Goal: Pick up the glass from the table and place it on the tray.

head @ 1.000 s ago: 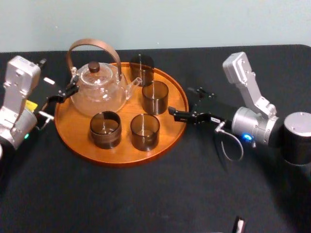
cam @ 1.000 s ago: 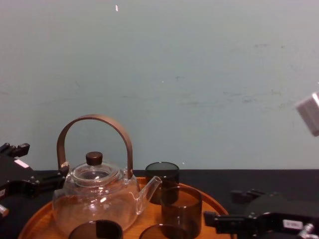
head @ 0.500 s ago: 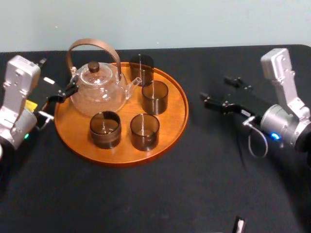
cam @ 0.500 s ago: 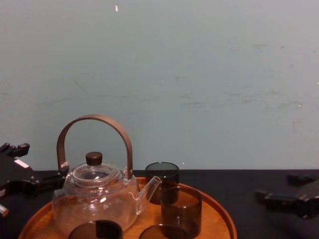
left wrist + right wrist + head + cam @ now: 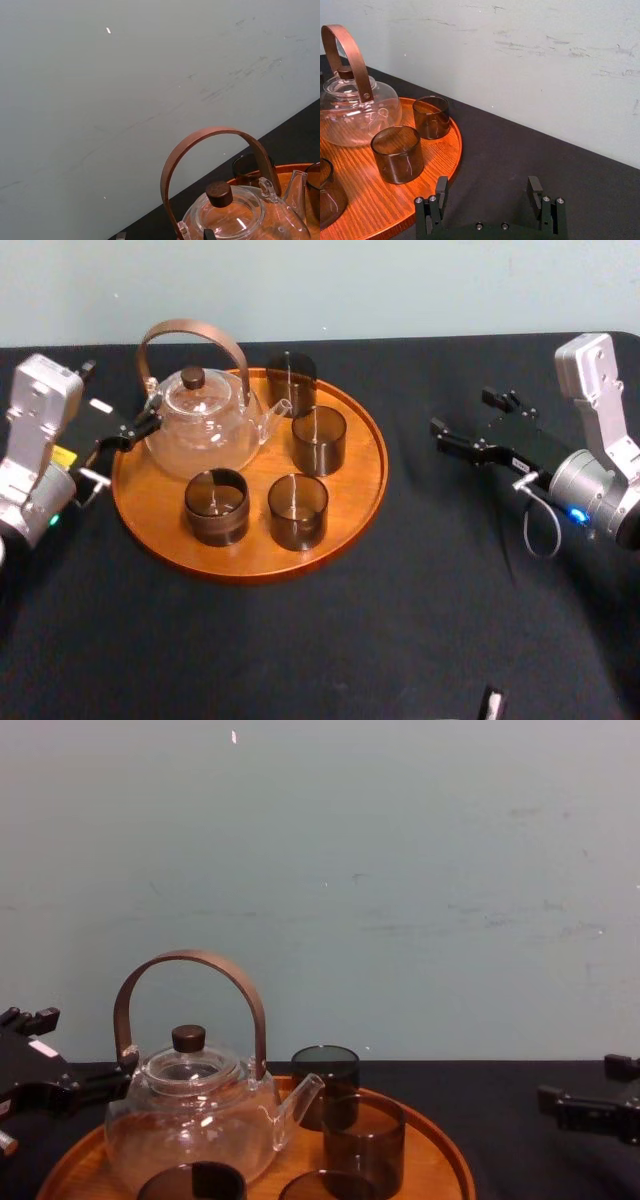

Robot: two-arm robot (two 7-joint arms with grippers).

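Right gripper (image 5: 461, 411) (jaws apart) clear of tray (image 5: 362, 475) rim; left gripper (image 5: 125, 450) beside teapot (image 5: 205, 428).

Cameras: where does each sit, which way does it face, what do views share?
Head: up high, looking down at the tray and table; left gripper beside the teapot, right gripper open, right of the tray.
Chest: lower, looking level across the table at the wall; a gripper at each lower corner.
Left wrist: on the left arm, facing teapot and wall.
Right wrist: on the right arm, facing the tray past its own open fingers.
Shared: all four show teapot and tray.
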